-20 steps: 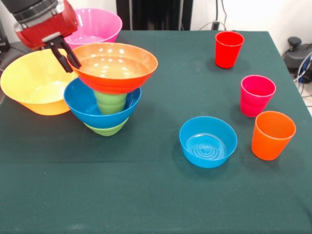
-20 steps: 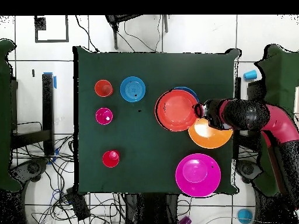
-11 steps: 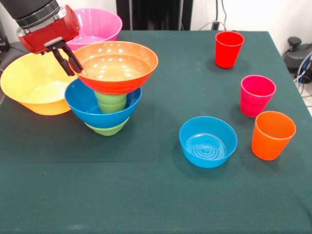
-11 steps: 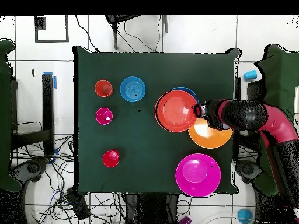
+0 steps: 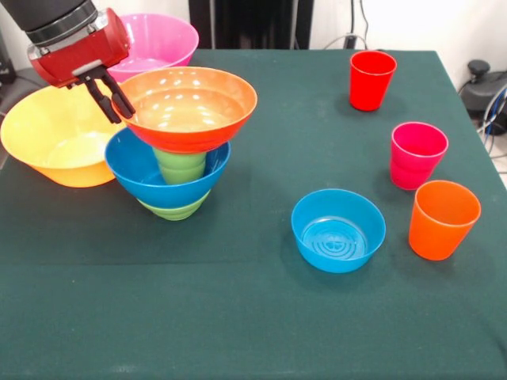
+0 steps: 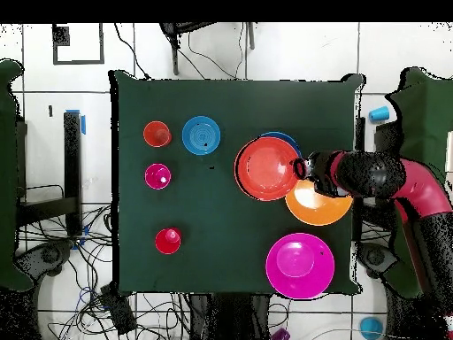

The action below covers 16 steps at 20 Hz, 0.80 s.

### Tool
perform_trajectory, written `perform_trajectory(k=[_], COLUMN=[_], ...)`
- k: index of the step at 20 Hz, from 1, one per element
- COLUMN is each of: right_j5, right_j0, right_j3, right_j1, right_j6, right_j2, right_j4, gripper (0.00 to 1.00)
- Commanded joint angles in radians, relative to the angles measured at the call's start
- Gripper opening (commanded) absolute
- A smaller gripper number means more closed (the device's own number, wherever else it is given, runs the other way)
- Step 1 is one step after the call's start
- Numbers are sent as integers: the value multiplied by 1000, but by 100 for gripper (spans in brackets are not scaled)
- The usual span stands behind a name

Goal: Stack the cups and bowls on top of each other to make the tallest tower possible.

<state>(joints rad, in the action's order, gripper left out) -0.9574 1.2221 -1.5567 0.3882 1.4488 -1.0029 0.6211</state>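
The hand (image 5: 111, 93) has lowered slightly, fingers still pinching the rim of the shallow orange-red plastic bowl (image 5: 190, 107) (tower's top, not released).

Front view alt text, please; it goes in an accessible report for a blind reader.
A tower of green bowl, blue bowl, green cup and orange-red bowl stands on a green table, the red gripper at its top rim. Other cups and bowls sit around it.
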Motion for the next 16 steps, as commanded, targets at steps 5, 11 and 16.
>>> perform_trajectory(k=[5,11,16], right_j5=[-55,-57,-47], right_j0=[-85,-82,-84], right_j3=[97,122,134], right_j1=[-37,-48,-60], right_j6=[-304,-335,-340], right_j2=[97,99,106], right_j4=[127,137,150], gripper=[0,0,0])
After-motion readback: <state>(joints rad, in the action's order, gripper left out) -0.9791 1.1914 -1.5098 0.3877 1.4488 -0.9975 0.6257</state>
